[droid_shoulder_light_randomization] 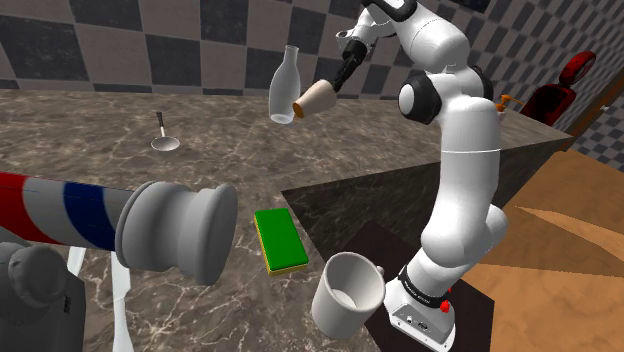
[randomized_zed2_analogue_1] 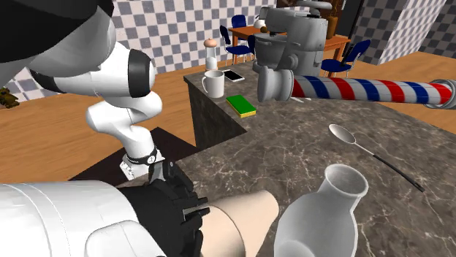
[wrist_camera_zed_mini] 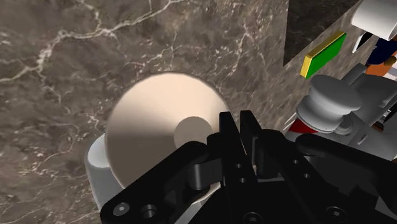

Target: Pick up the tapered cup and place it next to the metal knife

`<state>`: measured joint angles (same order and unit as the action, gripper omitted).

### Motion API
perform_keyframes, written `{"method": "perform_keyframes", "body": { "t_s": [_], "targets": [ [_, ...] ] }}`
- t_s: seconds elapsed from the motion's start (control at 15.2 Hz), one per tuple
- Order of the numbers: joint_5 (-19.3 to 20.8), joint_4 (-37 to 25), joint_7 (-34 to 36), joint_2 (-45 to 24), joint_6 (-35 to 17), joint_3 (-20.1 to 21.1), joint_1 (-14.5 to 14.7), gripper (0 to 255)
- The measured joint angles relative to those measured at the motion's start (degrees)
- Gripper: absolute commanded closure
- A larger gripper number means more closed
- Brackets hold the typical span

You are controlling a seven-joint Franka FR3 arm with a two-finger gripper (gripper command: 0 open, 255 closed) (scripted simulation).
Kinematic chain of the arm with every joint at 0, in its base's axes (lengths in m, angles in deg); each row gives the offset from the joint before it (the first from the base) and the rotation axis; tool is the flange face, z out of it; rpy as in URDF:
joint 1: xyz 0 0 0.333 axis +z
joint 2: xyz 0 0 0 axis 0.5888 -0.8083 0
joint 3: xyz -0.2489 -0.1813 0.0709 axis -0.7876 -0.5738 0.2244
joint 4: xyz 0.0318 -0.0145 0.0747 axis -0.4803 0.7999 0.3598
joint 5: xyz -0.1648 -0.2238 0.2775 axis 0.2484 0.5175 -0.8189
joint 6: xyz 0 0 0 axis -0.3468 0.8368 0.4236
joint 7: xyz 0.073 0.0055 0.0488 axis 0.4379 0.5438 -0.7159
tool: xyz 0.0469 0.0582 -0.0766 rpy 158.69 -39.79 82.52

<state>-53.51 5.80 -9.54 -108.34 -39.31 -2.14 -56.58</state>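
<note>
Clasping the tan cup (droid_shoulder_light_randomization: 316,98), the claw (droid_shoulder_light_randomization: 338,82) holds it sideways above the counter (droid_shoulder_light_randomization: 200,130). A bottle (droid_shoulder_light_randomization: 284,85) stands just beside.

The white arm (droid_shoulder_light_randomization: 465,170) rises tall and bends over, its fingers (wrist_camera_zed_mini: 232,137) clasping the tapered cup (droid_shoulder_light_randomization: 316,98).
</note>
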Motion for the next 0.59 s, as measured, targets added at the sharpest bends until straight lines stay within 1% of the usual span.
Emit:
{"method": "perform_keyframes", "body": {
  "t_s": [0.07, 0.2, 0.33, 0.59],
  "targets": [
    [-0.04, 0.49, 0.56, 0.59, -0.17, 0.06, 0.54, 255],
    [0.52, 4.14, 1.67, 3.28, -2.00, 0.08, 3.11, 255],
    [2.15, 11.05, 2.10, 7.92, -5.16, -0.08, 6.72, 255],
    [3.71, 20.21, 5.55, 15.24, -10.10, 0.88, 12.46, 255]
  ]
}}
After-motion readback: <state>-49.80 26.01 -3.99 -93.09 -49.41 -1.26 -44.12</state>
